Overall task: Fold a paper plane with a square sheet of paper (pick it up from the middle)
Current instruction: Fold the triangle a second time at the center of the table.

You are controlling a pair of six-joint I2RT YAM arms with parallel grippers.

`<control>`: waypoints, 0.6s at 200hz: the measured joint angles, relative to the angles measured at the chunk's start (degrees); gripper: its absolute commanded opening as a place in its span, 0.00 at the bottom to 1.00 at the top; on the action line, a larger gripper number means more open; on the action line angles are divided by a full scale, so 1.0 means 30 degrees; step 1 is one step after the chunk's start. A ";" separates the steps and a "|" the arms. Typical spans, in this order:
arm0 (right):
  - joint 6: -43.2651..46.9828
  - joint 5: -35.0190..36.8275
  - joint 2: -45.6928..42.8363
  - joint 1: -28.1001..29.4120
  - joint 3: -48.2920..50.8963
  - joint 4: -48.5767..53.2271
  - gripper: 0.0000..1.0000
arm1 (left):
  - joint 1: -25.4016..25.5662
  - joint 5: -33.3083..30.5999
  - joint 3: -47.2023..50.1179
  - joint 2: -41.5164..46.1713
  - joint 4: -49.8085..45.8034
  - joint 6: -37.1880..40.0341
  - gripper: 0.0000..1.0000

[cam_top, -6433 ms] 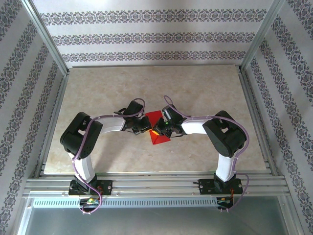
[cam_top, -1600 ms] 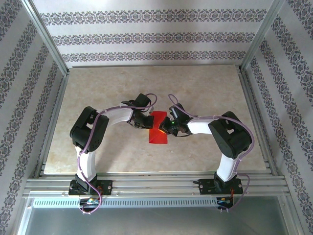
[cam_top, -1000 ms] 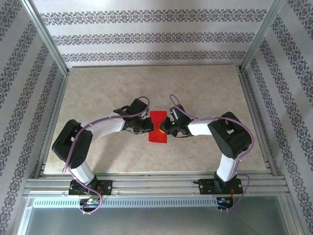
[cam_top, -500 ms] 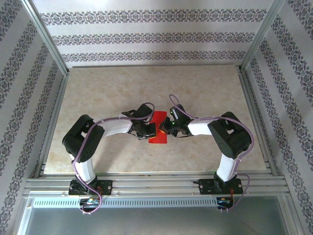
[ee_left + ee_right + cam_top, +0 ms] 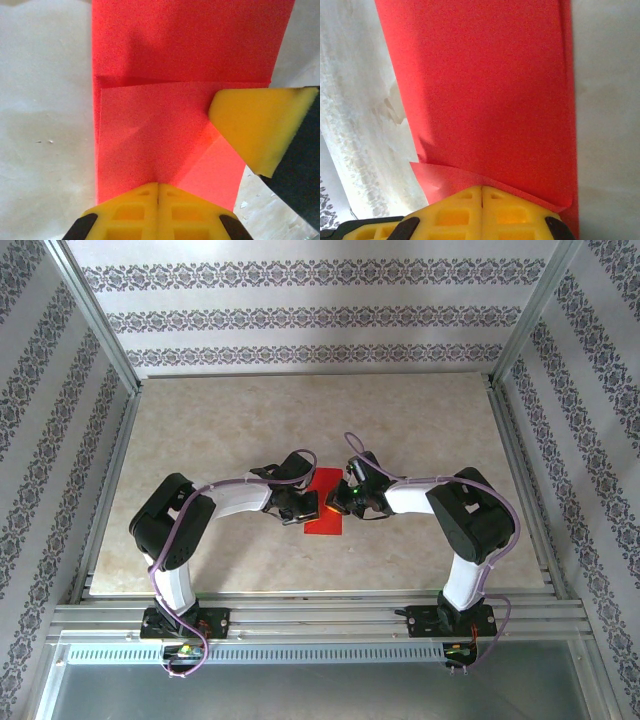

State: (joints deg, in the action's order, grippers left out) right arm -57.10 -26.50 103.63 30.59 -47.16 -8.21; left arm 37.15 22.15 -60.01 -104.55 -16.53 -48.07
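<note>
The red square sheet of paper [image 5: 323, 510] lies partly folded on the table between both grippers. In the left wrist view the sheet of paper [image 5: 165, 125] has a flap doubled over it, and its creases run up into the closed tips of my left gripper [image 5: 158, 186], which is shut on the paper. My left gripper [image 5: 303, 504] sits at the sheet's left edge. My right gripper [image 5: 341, 501] is at the right edge, fingers shut, tips resting on a slightly raised flap of the paper [image 5: 485, 100]. One right finger [image 5: 252, 125] presses the fold's right end.
The pale marble-patterned table [image 5: 220, 430] is open behind and to both sides of the arms. Metal frame posts and patterned walls [image 5: 320, 315] enclose it. The two arms' elbows [image 5: 165, 530] bulge outward left and right.
The left gripper has shifted a little along the sheet's left edge. The paper's upper part now lies straight. The right gripper has shifted a little to the right.
</note>
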 measured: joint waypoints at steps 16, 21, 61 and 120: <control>0.0117 -0.0058 -0.0066 -0.0036 0.0000 0.0102 0.06 | 0.0000 -0.0036 0.0000 -0.0007 -0.0007 0.0000 0.03; 0.0160 -0.0066 -0.0102 -0.0036 0.0000 0.0109 0.06 | 0.0000 -0.0058 0.0000 -0.0007 -0.0007 0.0000 0.03; 0.0546 -0.0408 -0.0517 -0.0029 0.0000 0.0117 0.07 | 0.0000 -0.0131 0.0000 -0.0073 -0.0058 0.0000 0.02; 0.0612 -0.0517 -0.0415 0.0277 -0.0007 0.0160 0.06 | 0.0000 -0.0131 0.0000 -0.0175 -0.0058 0.0000 0.02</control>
State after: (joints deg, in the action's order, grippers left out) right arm -55.27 -28.05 102.39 31.42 -47.18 -7.73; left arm 37.15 21.76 -60.01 -105.08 -16.71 -48.07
